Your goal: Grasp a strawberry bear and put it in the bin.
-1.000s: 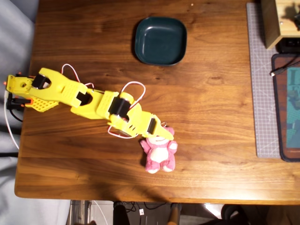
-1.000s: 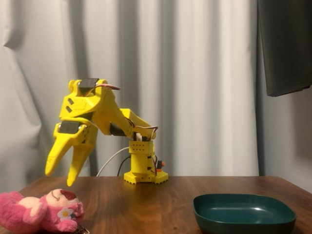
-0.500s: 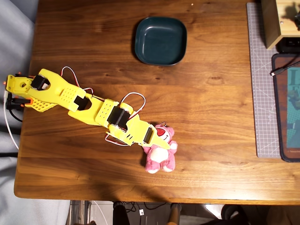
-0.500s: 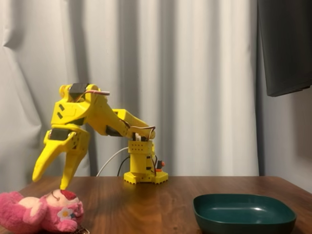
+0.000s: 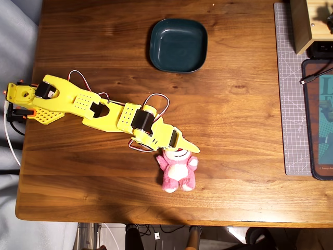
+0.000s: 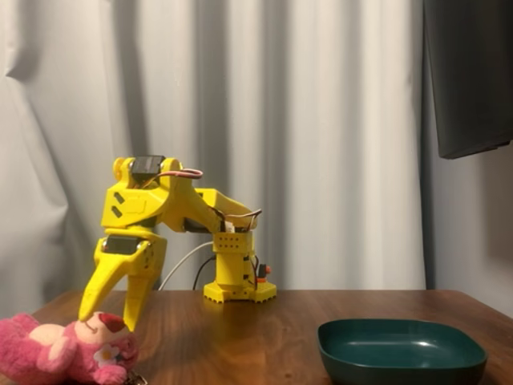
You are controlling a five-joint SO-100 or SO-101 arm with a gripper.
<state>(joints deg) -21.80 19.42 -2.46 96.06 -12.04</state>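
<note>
The pink strawberry bear (image 5: 178, 172) lies on its back near the front edge of the wooden table; in the fixed view it lies at the lower left (image 6: 48, 353), head toward the arm. My yellow gripper (image 5: 182, 148) is right over the bear's head. In the fixed view the gripper (image 6: 108, 321) points down with its jaws apart, its fingertips (image 6: 132, 317) just above and to either side of the head, holding nothing. The dark teal bin (image 5: 178, 46) sits empty at the table's far side, well apart from the bear; in the fixed view it is at the lower right (image 6: 401, 353).
The arm's base (image 5: 21, 99) is clamped at the table's left edge. A grey cutting mat (image 5: 291, 104), a dark mat (image 5: 317, 120) with a cable and a wooden box (image 5: 302, 26) occupy the right side. Bare tabletop lies between bear and bin.
</note>
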